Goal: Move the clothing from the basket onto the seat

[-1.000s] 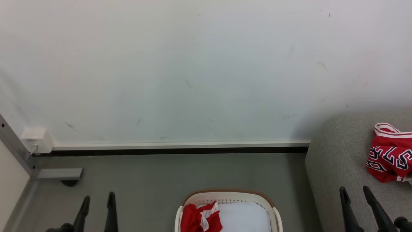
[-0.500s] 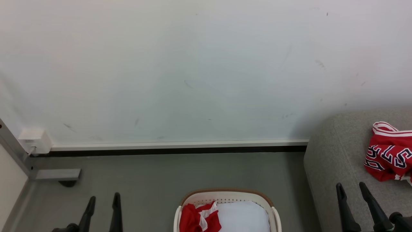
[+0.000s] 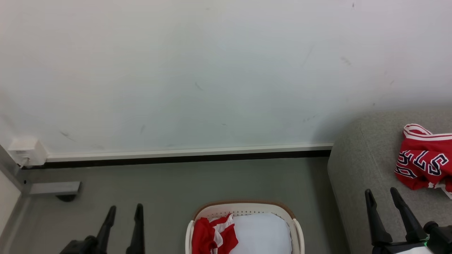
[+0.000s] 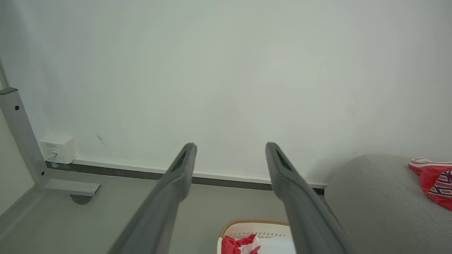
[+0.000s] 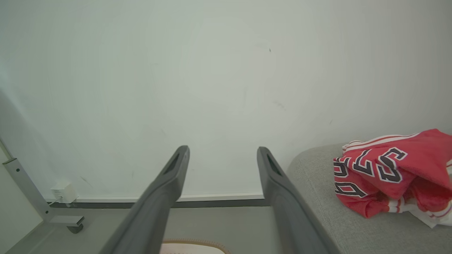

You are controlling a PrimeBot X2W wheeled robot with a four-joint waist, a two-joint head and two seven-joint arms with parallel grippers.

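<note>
In the head view the left gripper (image 3: pixel 126 207) rises at the lower left of the frame over the grey floor (image 3: pixel 169 183). Its two dark fingers are spread apart with nothing between them. The right gripper (image 3: pixel 380 191) stands at the lower right, in front of the sofa (image 3: pixel 356 165), also spread and empty.

Between them, at the bottom centre, the basket (image 3: pixel 243 205) sits on the floor, cut off by the frame's lower edge. The striped garment (image 3: pixel 213 235) lies crumpled in the basket's left part, against the white liner (image 3: pixel 265 233) that covers the rest. The jersey (image 3: pixel 422 160) lies bunched on the sofa at the right edge, above and to the right of the right gripper's tips and apart from them.

The left wrist view makes the gap between that gripper's fingers (image 4: pixel 176 176) plain, with bare wall (image 4: pixel 226 70) behind it. The basket and its red cloth appear small at the bottom edge. At the left a grey metal frame (image 4: pixel 19 134) stands on a flat foot, with a white box (image 4: pixel 57 149) on the wall beside it.

The right wrist view brings the jersey close at the right. Its black, white-outlined letters read clearly, with striped trim along the top and a white fold at the lower right. The basket there is a sliver of brown rim at the bottom edge, between the spread fingers.
</note>
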